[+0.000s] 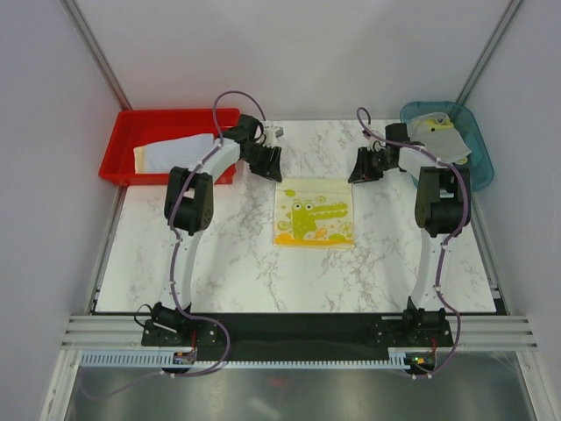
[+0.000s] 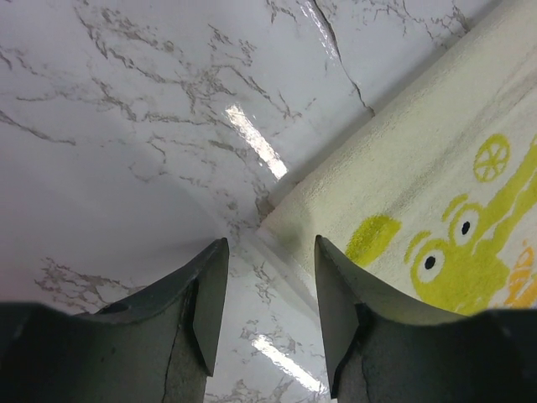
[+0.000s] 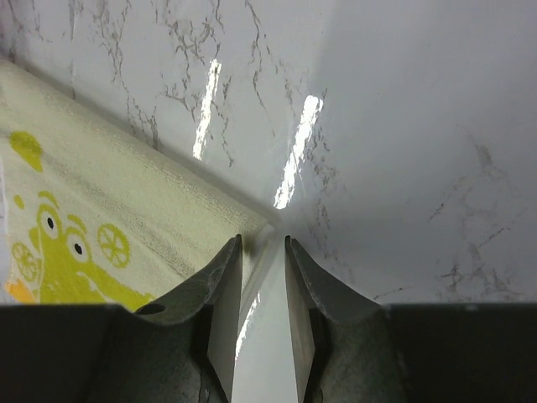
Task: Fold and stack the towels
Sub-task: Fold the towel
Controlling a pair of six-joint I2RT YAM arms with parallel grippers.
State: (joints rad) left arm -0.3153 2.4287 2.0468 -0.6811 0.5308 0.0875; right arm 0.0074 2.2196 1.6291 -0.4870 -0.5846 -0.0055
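A yellow towel with a green crocodile print (image 1: 314,213) lies flat in the middle of the marble table. My left gripper (image 1: 266,167) hovers at its far-left corner with the jaws open and nothing between them. In the left wrist view that towel (image 2: 403,185) has its corner just ahead of the left gripper (image 2: 270,252). My right gripper (image 1: 360,168) sits at the far-right corner, jaws a narrow gap apart and empty. The right wrist view shows the towel (image 3: 109,201) ending in a corner just ahead of the right gripper (image 3: 263,243).
A red tray (image 1: 123,167) at the back left holds a folded cream towel (image 1: 175,151). A teal bin (image 1: 480,167) at the back right holds crumpled pale cloths (image 1: 443,139). Bare marble table (image 1: 219,263) surrounds the crocodile towel. Grey walls close in on both sides.
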